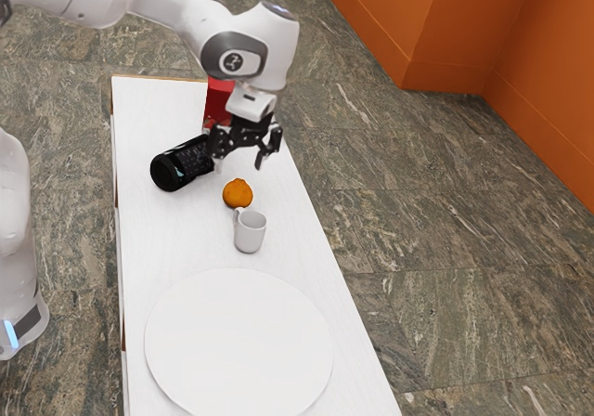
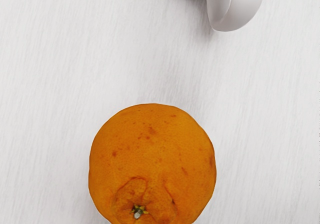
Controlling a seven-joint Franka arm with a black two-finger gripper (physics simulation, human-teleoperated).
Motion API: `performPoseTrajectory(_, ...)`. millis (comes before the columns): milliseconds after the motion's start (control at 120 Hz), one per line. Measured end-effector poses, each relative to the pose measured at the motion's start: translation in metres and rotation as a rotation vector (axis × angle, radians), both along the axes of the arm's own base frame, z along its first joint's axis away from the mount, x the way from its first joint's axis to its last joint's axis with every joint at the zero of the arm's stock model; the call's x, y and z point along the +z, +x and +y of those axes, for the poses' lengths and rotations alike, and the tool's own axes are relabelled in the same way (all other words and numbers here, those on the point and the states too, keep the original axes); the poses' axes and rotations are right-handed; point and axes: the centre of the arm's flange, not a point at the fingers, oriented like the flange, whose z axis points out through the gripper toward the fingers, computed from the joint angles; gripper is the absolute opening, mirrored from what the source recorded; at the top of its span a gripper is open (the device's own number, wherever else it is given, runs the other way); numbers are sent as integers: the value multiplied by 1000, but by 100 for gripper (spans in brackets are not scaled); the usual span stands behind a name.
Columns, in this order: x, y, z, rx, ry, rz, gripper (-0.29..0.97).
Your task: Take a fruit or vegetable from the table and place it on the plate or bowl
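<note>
An orange (image 1: 238, 193) rests on the white table (image 1: 158, 221), between a black bottle and a white mug. My gripper (image 1: 238, 159) hangs open just above and slightly behind the orange, touching nothing. In the wrist view the orange (image 2: 152, 164) lies right under my hand, stem end showing. A large white plate (image 1: 238, 342) lies flat at the table's near end, with nothing on it.
A black bottle (image 1: 182, 164) lies on its side close to the gripper, on the exterior view's left. A white mug (image 1: 250, 229) stands just in front of the orange; its handle (image 2: 234, 6) is near the fruit. A red box (image 1: 219, 100) stands behind the gripper.
</note>
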Motion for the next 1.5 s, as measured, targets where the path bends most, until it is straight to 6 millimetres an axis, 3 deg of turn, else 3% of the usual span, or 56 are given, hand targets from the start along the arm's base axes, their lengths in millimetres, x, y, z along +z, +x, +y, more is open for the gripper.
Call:
performPoseTrajectory(558,-23,-5,-22,-42,-12,27,68)
performPoseTrajectory(1500,-52,14,-15,-24,-2,10,68)
